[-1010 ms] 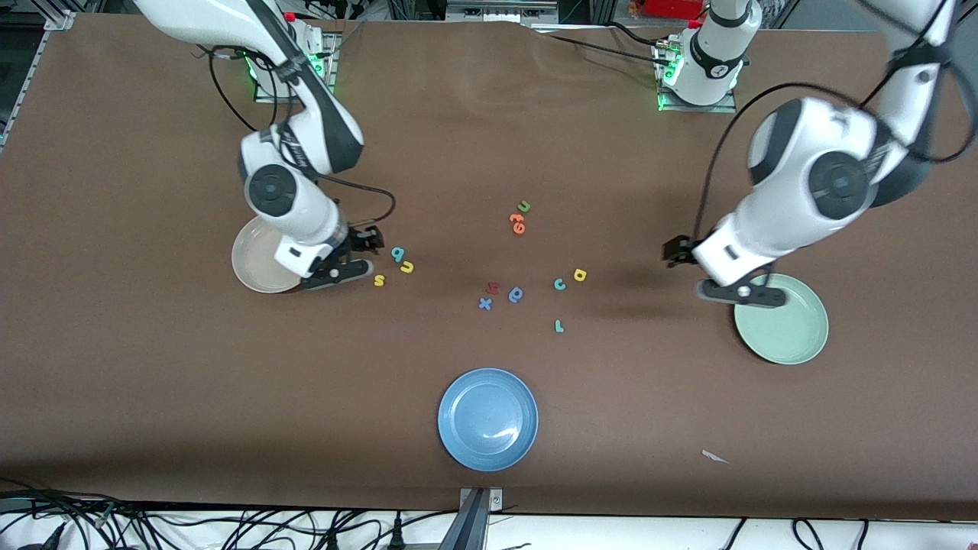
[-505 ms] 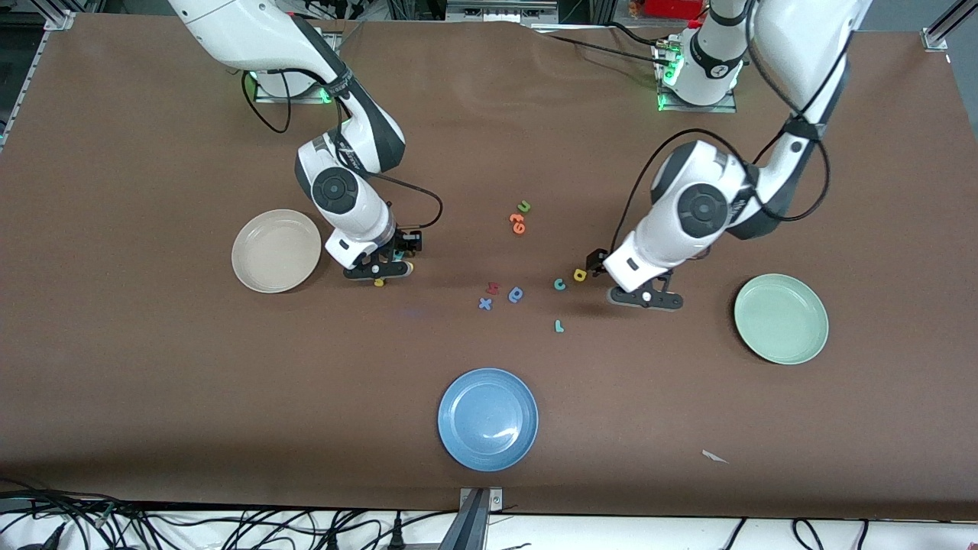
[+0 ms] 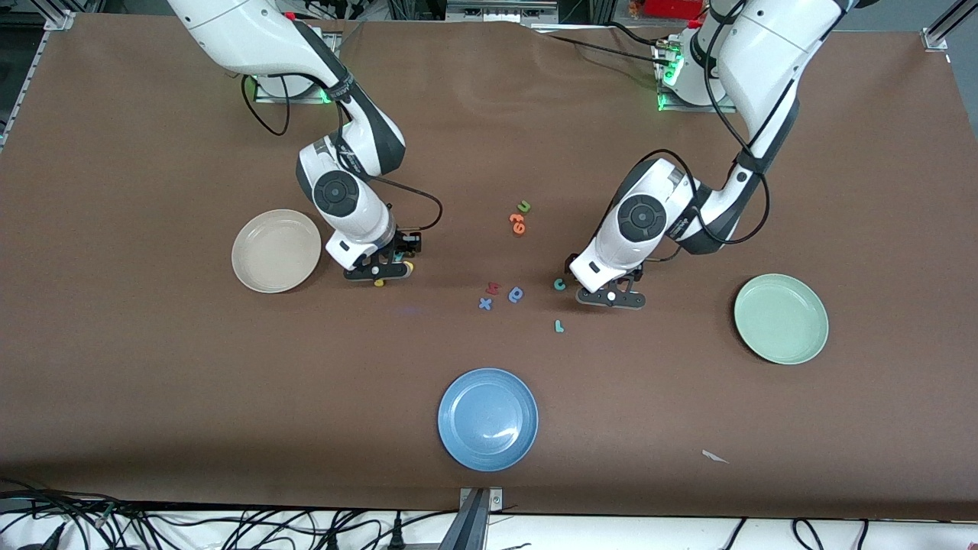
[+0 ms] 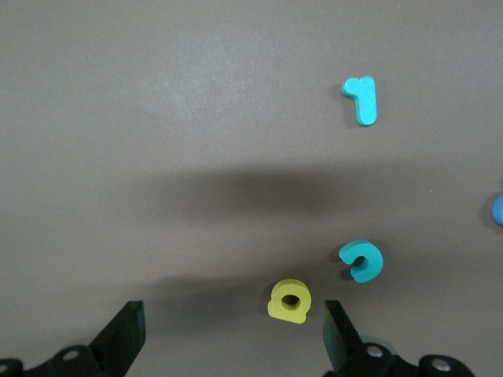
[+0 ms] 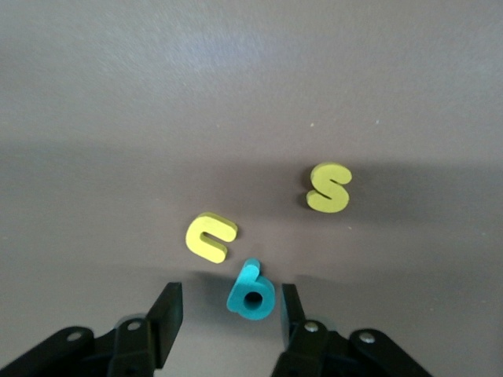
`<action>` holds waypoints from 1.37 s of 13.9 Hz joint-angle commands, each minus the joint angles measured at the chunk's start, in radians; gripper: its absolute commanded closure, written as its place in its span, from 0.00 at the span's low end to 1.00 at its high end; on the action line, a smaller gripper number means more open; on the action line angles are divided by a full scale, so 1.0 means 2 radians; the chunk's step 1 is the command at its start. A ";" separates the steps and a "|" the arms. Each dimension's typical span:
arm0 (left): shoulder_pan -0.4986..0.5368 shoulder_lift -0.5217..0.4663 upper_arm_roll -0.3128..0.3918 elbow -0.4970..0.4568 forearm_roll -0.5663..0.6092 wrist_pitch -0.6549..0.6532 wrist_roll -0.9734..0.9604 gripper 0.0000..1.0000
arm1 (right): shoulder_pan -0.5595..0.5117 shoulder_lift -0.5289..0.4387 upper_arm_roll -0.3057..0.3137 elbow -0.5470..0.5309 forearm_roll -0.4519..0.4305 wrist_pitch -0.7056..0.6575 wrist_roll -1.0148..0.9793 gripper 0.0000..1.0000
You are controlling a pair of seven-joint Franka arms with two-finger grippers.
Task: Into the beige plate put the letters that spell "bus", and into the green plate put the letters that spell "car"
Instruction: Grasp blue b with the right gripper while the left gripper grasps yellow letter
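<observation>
Letters lie on the worktop (image 3: 153,382). My right end effector (image 5: 228,314) is low, half open around the teal "b" (image 5: 251,292), without gripping it, beside the beige plate (image 3: 276,250). My left end effector (image 4: 228,334) is wide open, empty, around the yellow "a" (image 4: 289,300), near the teal "c" (image 4: 361,261).

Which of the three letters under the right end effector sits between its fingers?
The teal "b": it lies between the right end effector's fingers; the yellow "u" and yellow "s" lie outside them.

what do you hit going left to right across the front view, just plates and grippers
beige plate → right gripper → blue plate → left gripper → green plate
</observation>
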 commanded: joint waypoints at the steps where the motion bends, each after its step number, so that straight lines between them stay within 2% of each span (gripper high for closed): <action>1: -0.009 0.019 -0.001 0.017 0.017 -0.001 -0.011 0.02 | 0.003 0.006 -0.006 0.000 -0.007 0.009 0.005 0.42; 3: -0.010 0.027 -0.001 0.018 0.017 0.006 -0.011 0.07 | 0.006 0.009 -0.008 0.000 -0.009 0.009 0.006 0.52; 5: -0.011 0.032 -0.001 0.018 0.015 0.008 -0.012 0.12 | 0.006 0.010 -0.009 0.000 -0.010 0.008 0.006 0.78; 6: -0.012 0.033 -0.001 0.018 0.015 0.012 -0.013 0.14 | 0.006 0.010 -0.008 0.000 -0.010 0.008 0.006 0.87; 7: -0.013 0.034 -0.001 0.017 0.014 0.014 -0.017 0.18 | 0.006 0.010 -0.008 0.000 -0.009 0.007 0.007 0.90; 9: -0.019 0.036 -0.001 0.017 0.015 0.016 -0.028 0.25 | 0.006 0.002 -0.013 0.003 -0.009 -0.001 0.010 0.93; 11: -0.022 0.038 -0.001 0.017 0.016 0.016 -0.036 0.32 | 0.005 -0.027 -0.023 0.008 -0.008 -0.040 0.009 0.93; 13: -0.022 0.039 -0.001 0.017 0.016 0.016 -0.037 0.40 | 0.004 -0.058 -0.053 0.009 -0.009 -0.083 -0.007 0.93; 15: -0.023 0.041 -0.001 0.018 0.017 0.017 -0.041 0.43 | 0.003 -0.068 -0.082 0.009 -0.006 -0.107 -0.047 0.93; 18: -0.024 0.044 -0.001 0.018 0.017 0.028 -0.047 0.51 | 0.013 -0.061 -0.071 0.009 0.000 -0.102 -0.017 0.91; 19: -0.024 0.045 -0.001 0.018 0.017 0.028 -0.050 0.53 | 0.017 -0.059 -0.069 0.009 0.000 -0.098 -0.004 0.76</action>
